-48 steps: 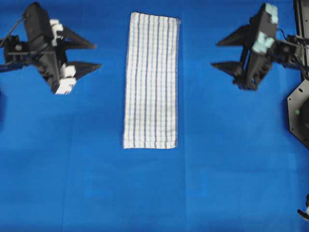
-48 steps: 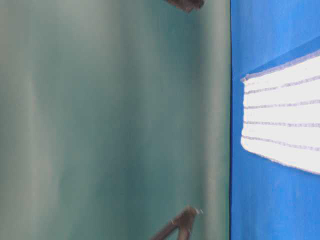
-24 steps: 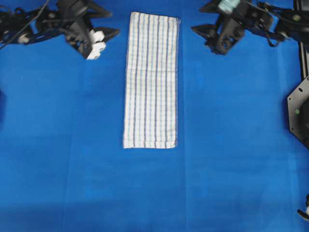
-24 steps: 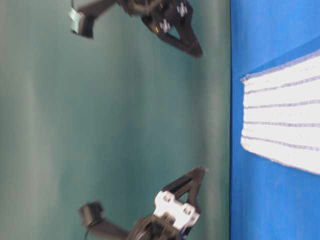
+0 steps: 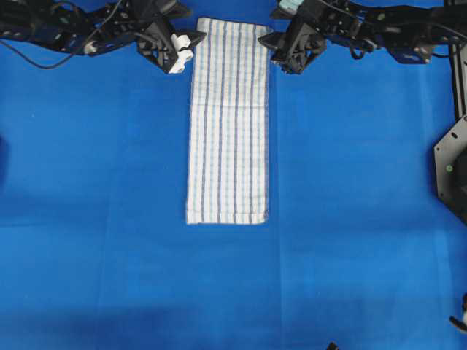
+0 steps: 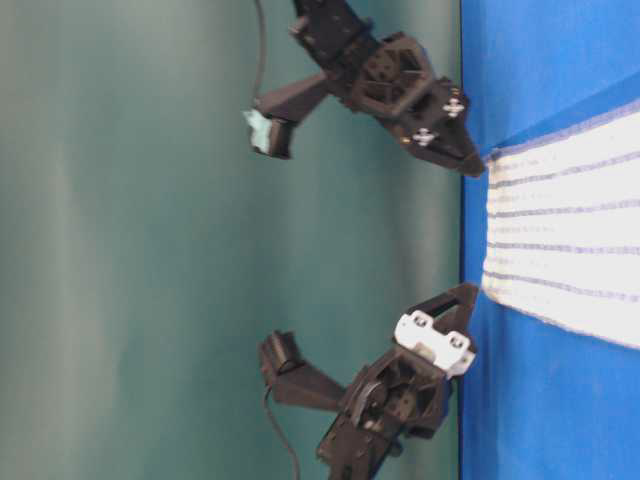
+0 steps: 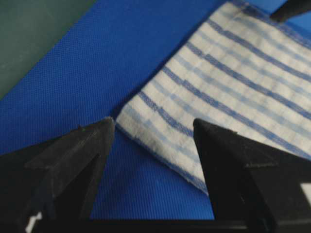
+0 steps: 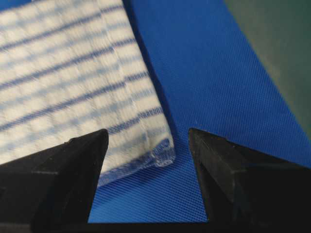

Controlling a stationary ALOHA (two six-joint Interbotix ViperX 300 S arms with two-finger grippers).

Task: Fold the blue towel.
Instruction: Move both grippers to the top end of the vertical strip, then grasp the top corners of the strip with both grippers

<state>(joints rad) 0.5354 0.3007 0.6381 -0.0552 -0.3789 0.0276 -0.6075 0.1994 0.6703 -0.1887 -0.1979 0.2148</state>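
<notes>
Both arms have swung in from the two sides over the last second, and now my left tool [image 5: 191, 45] and my right tool [image 5: 271, 45] stand at the far end of the blue towel [image 5: 228, 124], a long rectangular white woven cloth with thin dark-blue and light-blue stripes. It lies flat and unmoved on the solid-blue covering [image 5: 350, 240] of the bench, in the upper middle of the overhead view. I judge this to be the approach before the first grasp; no fold is made yet.

Both tools are wide open and hold nothing. In the left wrist view the far left corner [image 7: 127, 112] of the towel sits between the two black fingers [image 7: 80, 155]; in the right wrist view the far right corner [image 8: 163, 153] lies between them the same way. I cannot tell if any finger touches the cloth.

The far hem is near the edge of the covering, so there is little room behind the tools. Toward the near hem [image 5: 227, 217] and beyond it, the covering is bare, good space to carry the corners over.
</notes>
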